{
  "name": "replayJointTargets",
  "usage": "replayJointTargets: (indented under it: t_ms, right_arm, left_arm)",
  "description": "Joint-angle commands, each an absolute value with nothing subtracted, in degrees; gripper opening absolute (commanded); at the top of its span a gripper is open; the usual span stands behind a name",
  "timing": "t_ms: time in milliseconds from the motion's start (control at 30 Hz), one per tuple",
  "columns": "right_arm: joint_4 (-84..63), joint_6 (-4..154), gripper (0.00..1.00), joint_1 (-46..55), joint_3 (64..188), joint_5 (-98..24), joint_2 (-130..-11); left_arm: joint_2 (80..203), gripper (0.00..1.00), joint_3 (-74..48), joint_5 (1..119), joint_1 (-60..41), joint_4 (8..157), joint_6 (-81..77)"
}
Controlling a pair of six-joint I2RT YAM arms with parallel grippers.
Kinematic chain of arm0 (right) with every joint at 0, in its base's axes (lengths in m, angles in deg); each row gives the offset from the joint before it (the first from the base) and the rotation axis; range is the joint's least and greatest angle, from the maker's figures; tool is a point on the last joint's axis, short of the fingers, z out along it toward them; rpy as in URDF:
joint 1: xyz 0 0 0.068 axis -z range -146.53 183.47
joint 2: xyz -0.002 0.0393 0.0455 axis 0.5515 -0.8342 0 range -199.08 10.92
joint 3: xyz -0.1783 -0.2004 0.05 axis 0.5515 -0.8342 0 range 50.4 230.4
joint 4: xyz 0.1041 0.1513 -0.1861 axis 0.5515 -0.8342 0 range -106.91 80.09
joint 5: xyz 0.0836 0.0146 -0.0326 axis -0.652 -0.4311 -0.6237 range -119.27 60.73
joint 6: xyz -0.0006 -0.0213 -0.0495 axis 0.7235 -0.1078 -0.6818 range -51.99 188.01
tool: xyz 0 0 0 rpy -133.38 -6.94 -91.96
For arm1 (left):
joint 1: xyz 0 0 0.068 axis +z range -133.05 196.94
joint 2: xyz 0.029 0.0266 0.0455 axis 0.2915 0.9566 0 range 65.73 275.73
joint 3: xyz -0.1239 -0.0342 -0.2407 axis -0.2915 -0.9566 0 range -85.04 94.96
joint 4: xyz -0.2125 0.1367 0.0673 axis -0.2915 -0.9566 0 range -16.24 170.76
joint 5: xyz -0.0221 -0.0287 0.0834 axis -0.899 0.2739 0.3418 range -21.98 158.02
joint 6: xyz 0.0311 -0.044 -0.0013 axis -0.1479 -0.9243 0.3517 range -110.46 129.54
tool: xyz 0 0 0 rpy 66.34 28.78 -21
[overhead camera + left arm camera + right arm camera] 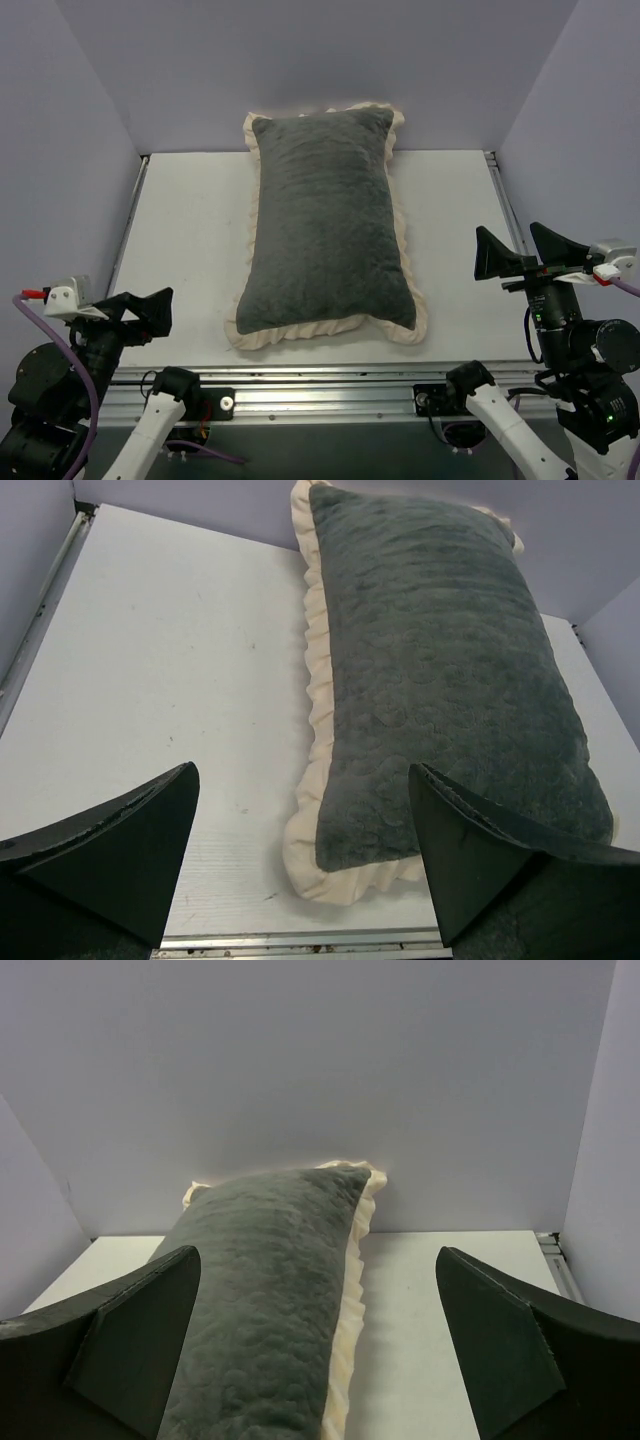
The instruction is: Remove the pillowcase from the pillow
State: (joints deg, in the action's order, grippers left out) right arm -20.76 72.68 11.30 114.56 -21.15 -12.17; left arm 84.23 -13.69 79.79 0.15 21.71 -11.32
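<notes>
The pillowcase (325, 215) lies dark grey fuzzy face up in the middle of the white table (185, 230), long axis running front to back, and looks stuffed. Its cream ruffled frill (320, 333) shows all round the edge. The pillow is hidden inside it. My left gripper (145, 300) is open and empty, raised at the near left; its wrist view shows the pillowcase's near left corner (330, 865) ahead. My right gripper (508, 235) is open and empty, raised at the near right, apart from the pillowcase (265, 1300).
Pale lavender walls close the table in at the back and both sides, and the pillowcase's far end touches the back wall (320, 60). A metal rail (320, 385) runs along the front edge and another along the right edge (500, 200).
</notes>
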Motion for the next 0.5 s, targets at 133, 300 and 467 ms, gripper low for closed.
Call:
replayJointTargets:
  t_ms: [133, 300, 467]
  right_arm:
    - [-16.2, 74.6, 1.00, 11.1, 112.6, -20.7, -13.8]
    - [-19.6, 76.3, 1.00, 11.1, 113.9, -20.4, -18.4]
    - [-20.6, 80.8, 1.00, 11.1, 113.6, -18.8, -22.7]
  left_arm:
    - [86.7, 0.94, -16.0, 77.6, 0.1, 25.7, -11.7]
    - [88.2, 0.94, -17.7, 76.6, 0.1, 27.7, -12.0]
    - [92.2, 0.94, -20.5, 73.9, 0.1, 31.7, -13.0]
